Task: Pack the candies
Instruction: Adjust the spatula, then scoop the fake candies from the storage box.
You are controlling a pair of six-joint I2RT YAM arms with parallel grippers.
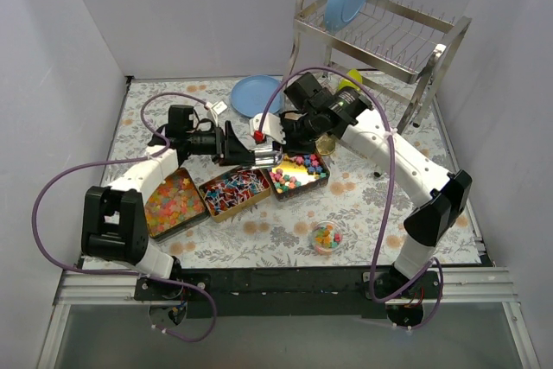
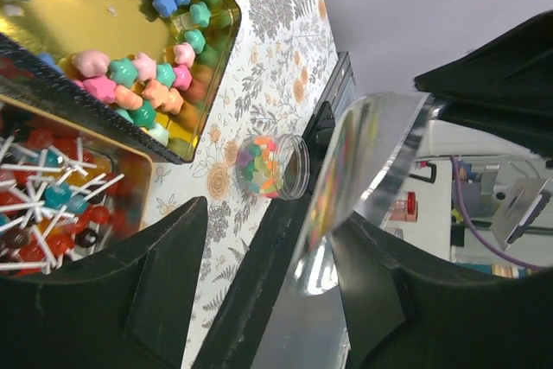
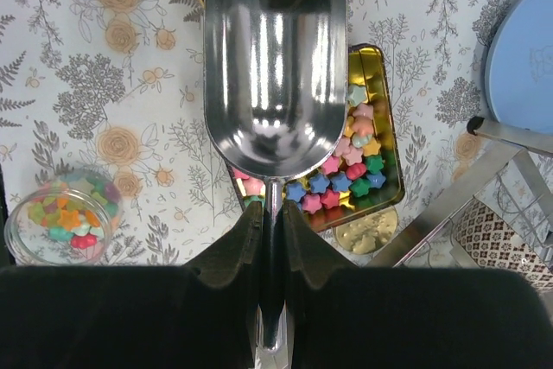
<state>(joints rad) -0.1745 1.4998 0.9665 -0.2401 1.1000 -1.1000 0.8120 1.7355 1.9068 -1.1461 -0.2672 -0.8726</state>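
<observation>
Clear plastic jar (image 2: 298, 166) near the tabletop's (image 1: 259, 244) front edge is partly filled with candies (image 2: 259, 166), so packing looks partway done. Farther back, a gold tray (image 3: 370, 62) holds many more. Above it the right hand (image 3: 272, 231) clamps an empty metal scoop (image 3: 275, 66). The left hand (image 1: 244, 153) hovers beside it, fingers apart, holding nothing.

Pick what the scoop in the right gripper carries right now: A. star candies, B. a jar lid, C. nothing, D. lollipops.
C: the scoop clamped in the right gripper shows only bare shiny metal in its bowl, while the star candies lie in the gold tin.
</observation>
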